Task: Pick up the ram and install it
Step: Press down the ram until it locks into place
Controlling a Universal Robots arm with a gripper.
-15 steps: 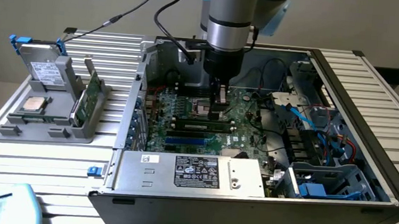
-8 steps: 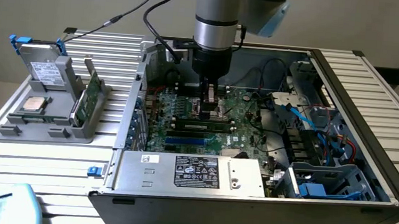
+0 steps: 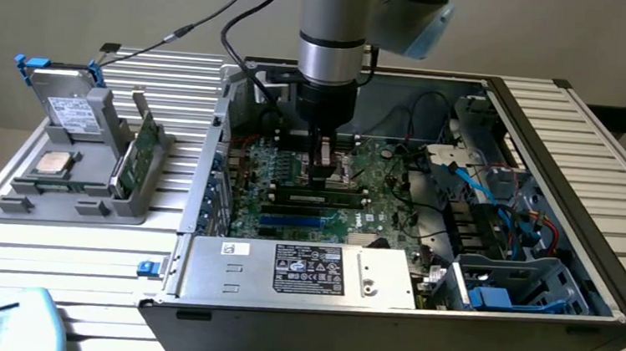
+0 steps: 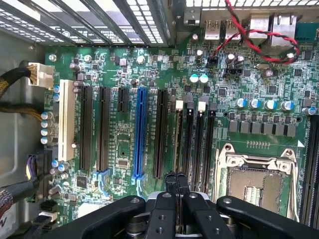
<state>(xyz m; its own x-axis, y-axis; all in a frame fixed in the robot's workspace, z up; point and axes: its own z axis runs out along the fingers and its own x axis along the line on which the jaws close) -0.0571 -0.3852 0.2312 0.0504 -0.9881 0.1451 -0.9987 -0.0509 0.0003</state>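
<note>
Fingers [image 4: 171,185] of the gripper [image 4: 177,183] stood pressed together, nothing visibly clamped between them, with the tips low over the motherboard [image 4: 124,144] inside the open computer case [image 3: 582,163]. In the exterior view the gripper [image 3: 323,164] hung straight down from the arm [image 3: 333,35], its tips just above a ram [image 3: 314,197] stick that lay seated along a black memory slot directly below; whether the tips touched the stick's upper edge could not be told. In the wrist view the closed tips lined up with a bank of long black memory slots [image 4: 195,144] running away from the gripper, with a blue expansion slot [image 4: 140,134] to one side of them and the empty silver processor socket [image 4: 258,180] to the other. A red-and-black twisted wire [image 4: 259,37] looped over the ports at the far edge of the board.

Well apart from the gripper, outside the case on the exterior view's left, a grey holder [image 3: 77,190] sat on the slatted table [image 3: 60,273]. It carried a second green ram stick [image 3: 141,158] standing on edge, a square silver processor chip [image 3: 56,163] lying flat, and a grey drive [image 3: 73,106] with blue clips standing upright. Nearer the camera than the gripper, the silver power supply [image 3: 300,271] with its black label lay along the case's front edge.
</note>
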